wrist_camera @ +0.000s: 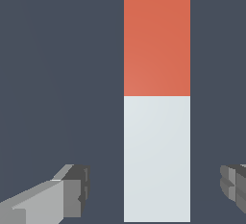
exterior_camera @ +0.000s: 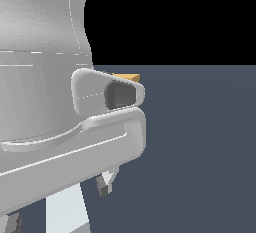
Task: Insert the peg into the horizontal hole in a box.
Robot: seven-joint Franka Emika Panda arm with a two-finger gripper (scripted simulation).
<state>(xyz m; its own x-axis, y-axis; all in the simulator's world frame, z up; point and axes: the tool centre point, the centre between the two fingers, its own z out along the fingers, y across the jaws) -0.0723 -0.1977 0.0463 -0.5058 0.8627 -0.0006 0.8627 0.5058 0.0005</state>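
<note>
In the wrist view the peg lies flat on the dark floor, one half orange-red, the other pale white. My gripper is open and straddles the white half, with one finger on each side and a clear gap to the peg on both. In the exterior view the white part of the peg shows below the arm, beside one fingertip. Only a thin tan-orange sliver of the box peeks out behind the arm. The hole is hidden.
The robot arm's pale grey body fills the exterior view's left half and blocks most of the scene. A dark blue-grey floor extends to the exterior view's right.
</note>
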